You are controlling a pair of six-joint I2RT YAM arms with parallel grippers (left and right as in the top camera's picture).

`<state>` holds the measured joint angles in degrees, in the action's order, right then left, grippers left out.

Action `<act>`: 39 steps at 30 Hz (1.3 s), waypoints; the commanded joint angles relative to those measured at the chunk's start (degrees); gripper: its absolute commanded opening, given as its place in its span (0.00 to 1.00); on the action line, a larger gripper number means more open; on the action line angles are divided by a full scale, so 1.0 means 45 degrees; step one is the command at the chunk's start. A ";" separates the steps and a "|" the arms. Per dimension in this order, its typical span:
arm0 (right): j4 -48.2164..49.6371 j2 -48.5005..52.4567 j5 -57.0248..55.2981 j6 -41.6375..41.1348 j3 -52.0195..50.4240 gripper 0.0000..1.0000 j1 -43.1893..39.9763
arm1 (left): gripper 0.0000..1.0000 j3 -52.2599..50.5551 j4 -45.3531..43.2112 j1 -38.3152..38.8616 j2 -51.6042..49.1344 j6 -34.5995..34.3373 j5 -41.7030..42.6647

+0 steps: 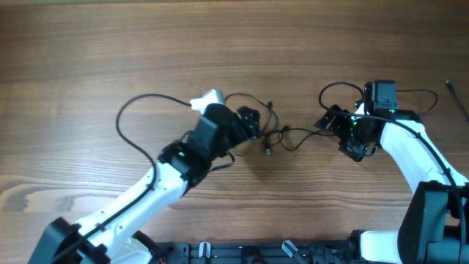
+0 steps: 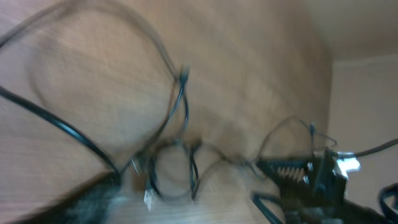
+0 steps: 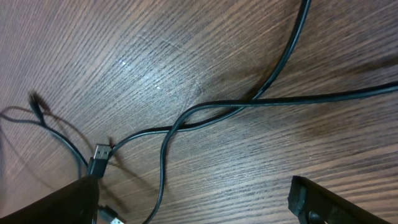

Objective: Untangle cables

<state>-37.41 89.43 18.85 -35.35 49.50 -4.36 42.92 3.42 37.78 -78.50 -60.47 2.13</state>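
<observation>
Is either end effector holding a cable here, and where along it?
Right end effector: open, no cables gripped. Left end effector: mostly open, no cables gripped.

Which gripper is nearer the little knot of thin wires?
Left. The left gripper sits just beside the knot; the right gripper is farther off on its other side.

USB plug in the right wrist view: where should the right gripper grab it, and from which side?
Grip the USB plug on its dark body behind the metal tip, straight down, fingers across its width. It lies flat on the table and is thicker than the thin cables. The open right gripper likely needs a sideways shift first: the plug sits beside one finger.
</observation>
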 commanded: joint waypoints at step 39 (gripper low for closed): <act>-0.0180 0.0189 0.0160 0.0175 -0.0078 1.00 0.0005 | 0.57 0.0646 0.1273 0.0777 -0.1855 -0.8524 0.2764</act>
<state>-38.26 89.43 19.07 -35.07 49.30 -4.36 45.67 9.58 40.01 -82.50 -95.11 14.02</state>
